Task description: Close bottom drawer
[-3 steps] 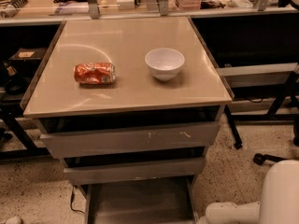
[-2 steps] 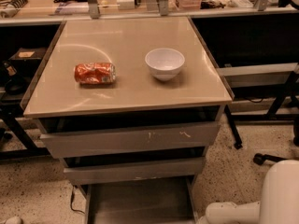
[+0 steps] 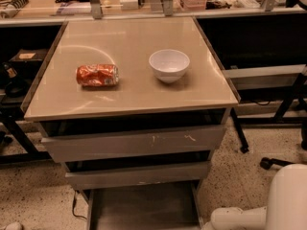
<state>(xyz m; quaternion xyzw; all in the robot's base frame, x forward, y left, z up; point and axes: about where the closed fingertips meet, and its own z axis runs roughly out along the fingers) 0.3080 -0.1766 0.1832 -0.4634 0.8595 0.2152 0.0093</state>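
Observation:
The bottom drawer (image 3: 144, 207) is pulled out at the foot of the grey cabinet. Its shallow grey tray shows below the mid-width drawer (image 3: 139, 174), and its front runs off the lower edge of the view. Above them is the widest drawer (image 3: 134, 143), with white scratch marks, slightly out. Of my arm only white segments (image 3: 261, 210) show at the bottom right, beside the open drawer's right side. My gripper is out of view below the frame.
A crushed orange can (image 3: 97, 75) and a white bowl (image 3: 169, 65) sit on the beige cabinet top (image 3: 129, 97). Dark benches stand left and right, a cluttered counter behind. A chair base with a caster (image 3: 266, 163) is on the speckled floor at right.

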